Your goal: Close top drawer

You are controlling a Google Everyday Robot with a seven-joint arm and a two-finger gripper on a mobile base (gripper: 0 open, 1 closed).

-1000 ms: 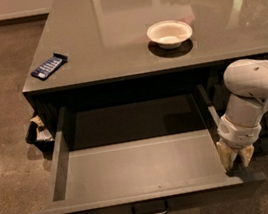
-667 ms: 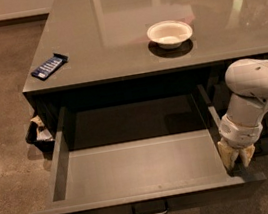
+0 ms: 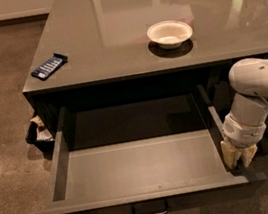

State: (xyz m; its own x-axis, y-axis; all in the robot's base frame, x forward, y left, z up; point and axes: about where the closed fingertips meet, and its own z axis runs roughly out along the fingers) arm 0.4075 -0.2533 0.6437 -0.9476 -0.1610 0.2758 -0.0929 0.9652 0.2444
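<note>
The top drawer [image 3: 139,169] stands pulled far out of the desk [image 3: 114,46], its inside bare, its front running left to right. My gripper [image 3: 240,155] hangs at its right front corner, so the drawer lies to my left; whether the jaws are open I cannot tell.

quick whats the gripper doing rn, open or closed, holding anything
Gripper: open or closed cannot be told; it points down at the right front corner of the open top drawer.

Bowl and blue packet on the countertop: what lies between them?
Bare countertop only, from bowl to packet, in the camera view. The gripper hangs at the top drawer's right front corner.
</note>
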